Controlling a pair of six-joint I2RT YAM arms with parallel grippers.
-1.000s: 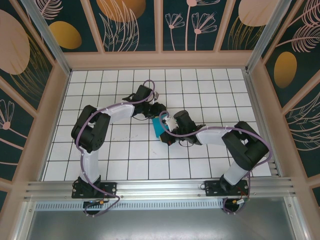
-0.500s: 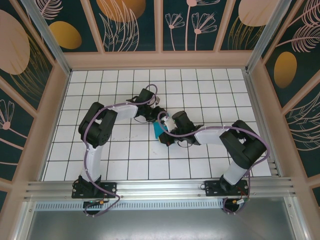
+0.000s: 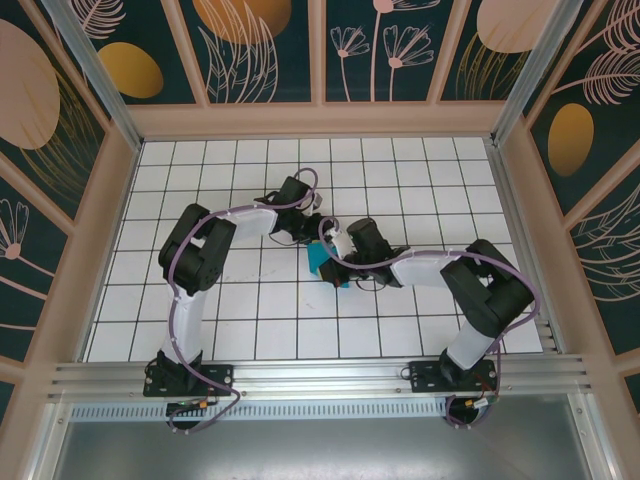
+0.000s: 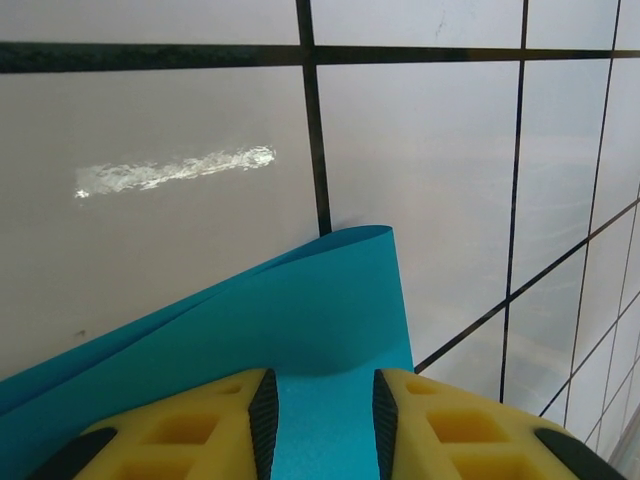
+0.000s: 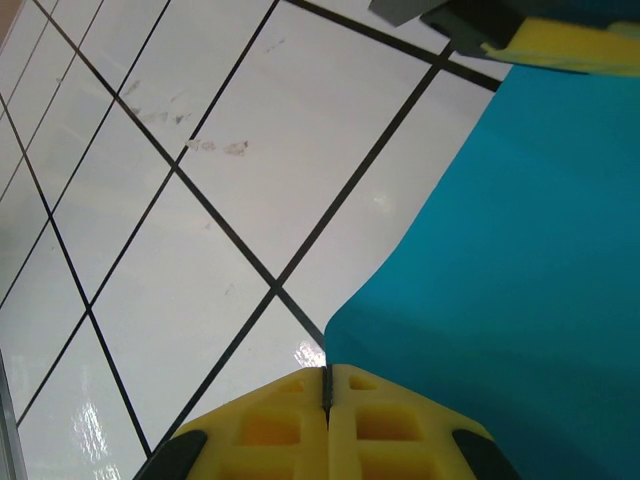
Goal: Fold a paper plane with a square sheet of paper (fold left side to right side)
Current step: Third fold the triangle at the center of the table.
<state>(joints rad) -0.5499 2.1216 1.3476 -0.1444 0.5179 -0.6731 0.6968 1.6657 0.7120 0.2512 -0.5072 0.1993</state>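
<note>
**Left arm swings in closer; the side fold is in hand**

Mid-surface (image 4: 420, 150), the square sheet of paper (image 4: 300, 310) curls up. The right gripper (image 5: 327, 372) is clenched on its edge; the left gripper (image 4: 322, 385) straddles it, released. Next, probably: align the edges, then press the crease.

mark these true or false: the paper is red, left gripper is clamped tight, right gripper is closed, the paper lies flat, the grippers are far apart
1. The paper is red. False: the square sheet of paper is cyan-blue.
2. The left gripper is clamped tight. False: on the left gripper a gap stands between the yellow fingers, with blue paper showing through it.
3. The right gripper is closed. True: on the right gripper the fingers meet at a thin seam, right at the paper's edge.
4. The paper lies flat. False: one side curls up off the table.
5. The grippers are far apart. False: both meet at the paper near mid-table.
</note>
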